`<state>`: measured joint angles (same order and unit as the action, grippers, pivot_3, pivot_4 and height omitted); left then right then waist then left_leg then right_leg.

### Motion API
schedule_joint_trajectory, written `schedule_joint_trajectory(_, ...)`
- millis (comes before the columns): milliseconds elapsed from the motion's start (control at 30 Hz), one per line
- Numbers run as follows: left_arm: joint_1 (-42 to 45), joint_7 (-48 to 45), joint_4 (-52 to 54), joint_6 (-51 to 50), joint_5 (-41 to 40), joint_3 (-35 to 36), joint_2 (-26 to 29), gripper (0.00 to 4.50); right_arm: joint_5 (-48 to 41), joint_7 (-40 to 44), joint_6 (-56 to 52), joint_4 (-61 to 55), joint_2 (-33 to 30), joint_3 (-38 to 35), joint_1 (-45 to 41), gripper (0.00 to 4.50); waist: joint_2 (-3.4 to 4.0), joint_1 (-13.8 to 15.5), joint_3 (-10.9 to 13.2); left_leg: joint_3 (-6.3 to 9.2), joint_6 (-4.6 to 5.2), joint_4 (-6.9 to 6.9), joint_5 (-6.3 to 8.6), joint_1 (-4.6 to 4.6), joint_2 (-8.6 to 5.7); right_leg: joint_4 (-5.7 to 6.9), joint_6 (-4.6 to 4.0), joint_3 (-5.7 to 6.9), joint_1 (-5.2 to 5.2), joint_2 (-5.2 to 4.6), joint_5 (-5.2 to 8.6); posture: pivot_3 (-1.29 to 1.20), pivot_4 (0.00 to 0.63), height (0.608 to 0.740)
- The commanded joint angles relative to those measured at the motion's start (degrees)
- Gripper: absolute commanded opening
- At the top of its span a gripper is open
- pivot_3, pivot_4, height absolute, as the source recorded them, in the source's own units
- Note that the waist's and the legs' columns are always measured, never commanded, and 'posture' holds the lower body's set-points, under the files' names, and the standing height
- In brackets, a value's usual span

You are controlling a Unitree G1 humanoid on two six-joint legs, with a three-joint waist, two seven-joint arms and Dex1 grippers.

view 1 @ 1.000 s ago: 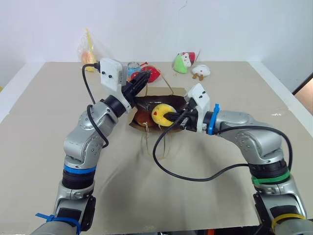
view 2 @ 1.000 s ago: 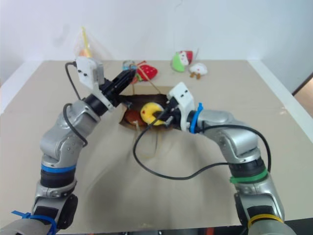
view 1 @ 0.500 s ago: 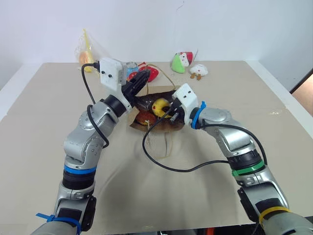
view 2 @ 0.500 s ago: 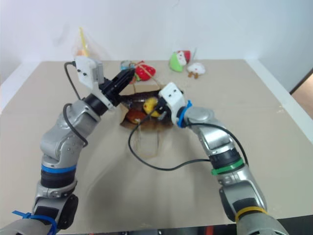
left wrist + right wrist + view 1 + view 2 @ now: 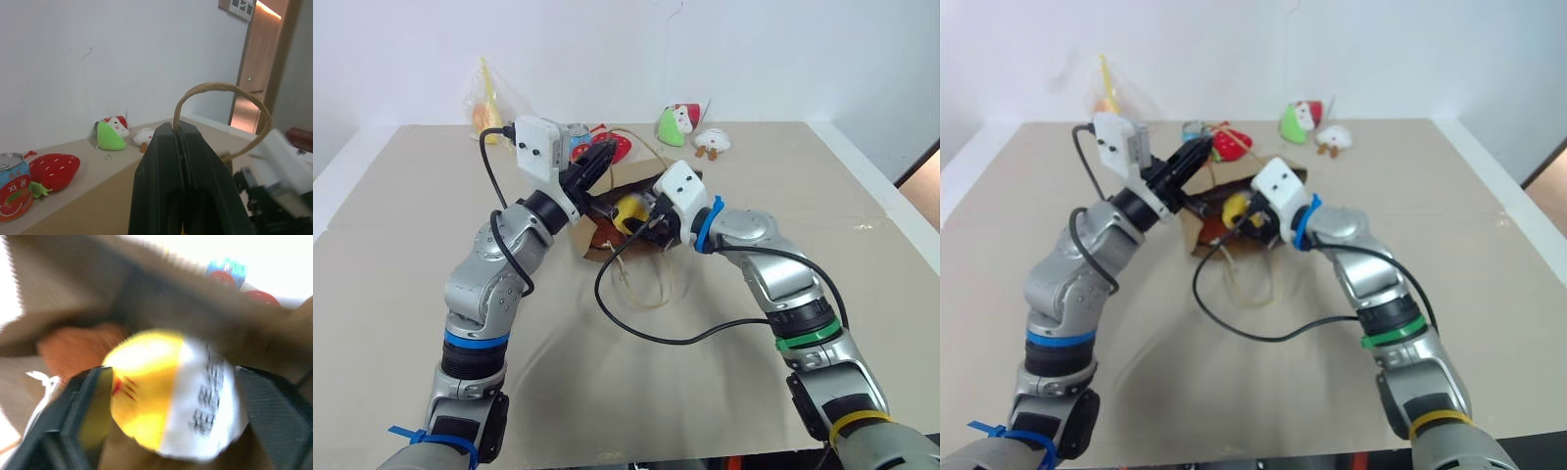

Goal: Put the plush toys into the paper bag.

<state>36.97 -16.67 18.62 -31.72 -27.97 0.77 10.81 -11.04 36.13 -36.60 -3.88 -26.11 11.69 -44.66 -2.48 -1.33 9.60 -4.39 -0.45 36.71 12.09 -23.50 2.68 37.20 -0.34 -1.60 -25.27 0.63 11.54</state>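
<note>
A cluttered bench [image 5: 401,294] rings the work: at its far edge, toward 11 o'clock from the bag [image 5: 625,186], sits a clear packet [image 5: 487,103] with orange contents, a printed can [image 5: 13,192] and a red strawberry plush [image 5: 53,171] lie just behind the bag's mouth at 12 o'clock, and a green plush [image 5: 675,124] with a white plush [image 5: 714,141] beside it rest toward 1 o'clock, well apart from both arms. The two end effectors and the right arm's black cable [image 5: 646,328] cross in front of the bag and cover parts of it, so its full outline cannot be made out; one cord handle [image 5: 641,284] trails on the bench at 6 o'clock. The left end effector [image 5: 599,157] is clenched on the other handle [image 5: 220,105], whose loop arches over its tip, holding the mouth up. Inside the opening a brown plush [image 5: 73,350] lies deep in shadow, only partly seen. The yellow toy [image 5: 171,404], its white end printed with a label too blurred to read, sits in the mouth between the spread fingers [image 5: 83,406] of the right end effector [image 5: 641,217]; whether they touch it cannot be told.
</note>
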Motion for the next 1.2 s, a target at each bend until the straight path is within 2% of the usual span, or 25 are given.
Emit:
schedule_joint_trajectory(33,1.3,-0.2,1.7,0.2,-0.3,0.1,-0.1,0.00,-4.0,3.7,-1.9,-7.6,-2.4,-3.6,1.5,4.41,0.00,0.0,0.0,0.00,0.00,0.00,0.00,0.00,0.00,0.00,0.00,0.00,0.00,0.00,0.00,0.00,0.150,0.740)
schedule_joint_trajectory(167,1.3,-0.4,1.3,0.3,-0.3,0.2,-0.1,0.00,-9.2,9.2,-5.2,-13.4,-6.9,-6.4,4.2,4.41,0.00,0.0,0.0,0.01,0.00,0.00,0.00,0.00,0.00,0.00,0.00,0.00,0.00,0.00,0.00,0.00,0.150,0.740)
schedule_joint_trajectory(300,1.5,-0.5,1.2,0.3,-0.4,0.3,-0.2,0.00,-14.3,16.9,-9.8,-17.4,-15.2,-9.0,9.5,4.41,0.00,0.1,0.0,0.01,0.00,-0.01,0.00,-0.02,0.00,-0.01,0.00,0.00,0.00,-0.04,0.01,0.00,0.150,0.740)
schedule_joint_trajectory(400,1.5,-0.8,1.2,0.2,-0.5,0.2,-0.1,0.00,-18.0,15.5,-17.7,-18.2,-16.8,-11.1,12.1,4.41,-0.02,0.2,0.0,0.04,0.00,0.00,0.00,0.00,-0.03,-0.06,0.03,0.08,0.07,-0.10,0.02,0.00,0.150,0.740)
schedule_joint_trajectory(533,1.5,-0.9,1.2,0.2,-0.4,0.2,-0.1,0.00,-21.5,11.6,-24.4,-18.1,-13.8,-12.9,13.9,4.41,-0.03,-0.3,0.0,-0.07,0.00,0.01,0.00,0.09,-0.05,-0.04,0.05,-0.06,0.07,-0.03,-0.02,0.00,0.150,0.740)
schedule_joint_trajectory(667,1.6,-0.8,1.3,0.2,-0.3,0.3,0.0,0.00,-21.9,9.1,-26.6,-17.2,-11.1,-11.5,16.1,4.41,-0.03,-0.3,0.0,0.06,-0.01,0.00,-0.02,0.15,0.04,0.04,0.00,0.03,0.08,0.13,-0.04,0.00,0.150,0.740)
schedule_joint_trajectory(767,1.7,-0.9,1.4,0.3,-0.1,0.4,0.2,0.00,-24.2,5.4,-31.2,-15.9,-6.8,-13.5,16.6,4.41,-0.02,-0.3,0.0,0.07,-0.01,-0.01,-0.02,0.14,0.05,0.04,-0.02,0.04,0.07,0.14,-0.03,0.00,0.150,0.740)
schedule_joint_trajectory(1067,1.8,-0.6,1.9,0.0,0.0,0.6,0.6,0.00,-20.8,0.0,-31.2,-11.9,-2.7,-9.1,17.3,4.41,-0.03,-0.1,0.0,-0.02,-0.01,0.02,-0.02,0.10,-0.05,0.04,0.01,-0.08,0.06,0.02,-0.04,0.00,0.150,0.740)
schedule_joint_trajectory(1100,1.8,-0.6,1.9,0.0,0.0,0.6,0.7,0.00,-20.7,-0.5,-31.3,-11.8,-2.4,-9.1,17.3,4.03,-0.03,-0.1,0.0,-0.04,-0.01,0.02,-0.02,0.10,-0.06,0.03,0.01,-0.09,0.06,0.03,-0.04,0.00,0.150,0.740)
schedule_joint_trajectory(1200,1.8,-0.6,1.9,0.0,0.0,0.7,0.8,0.00,-20.4,-1.9,-31.6,-11.2,-1.7,-9.2,17.3,3.42,-0.03,0.0,0.0,0.00,-0.01,0.02,-0.02,0.09,-0.04,0.03,0.02,-0.07,0.05,0.07,-0.04,0.00,0.150,0.740)
